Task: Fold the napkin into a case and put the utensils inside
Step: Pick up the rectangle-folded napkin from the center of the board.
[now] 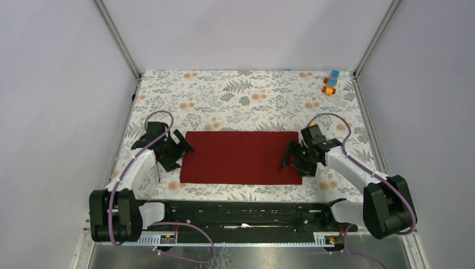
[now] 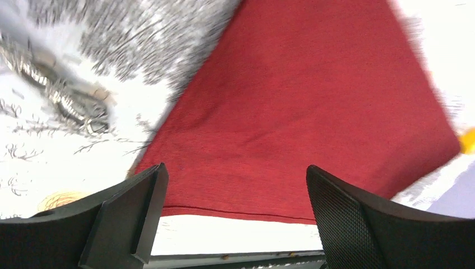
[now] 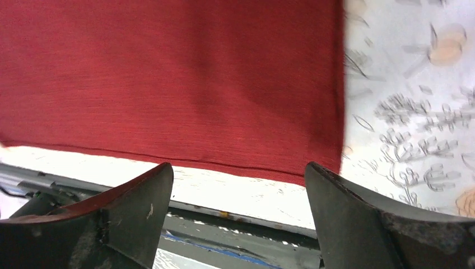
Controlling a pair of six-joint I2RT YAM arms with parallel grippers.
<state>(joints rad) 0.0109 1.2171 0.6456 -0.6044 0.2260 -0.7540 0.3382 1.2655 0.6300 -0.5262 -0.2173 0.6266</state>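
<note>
The dark red napkin lies flat on the flowered tablecloth as a wide rectangle, also seen in the left wrist view and the right wrist view. My left gripper stands open at its left edge, with nothing between the fingers. At the napkin's right edge my right gripper is open too, and its jaws hold nothing. The utensils show only as a blurred silvery shape on the tablecloth, left of the napkin. In the top view they are partly hidden.
Small orange, blue and yellow toy blocks stand at the far right corner of the table. A metal frame post rises at each back corner. The dark base rail runs along the near edge, close to the napkin's near hem.
</note>
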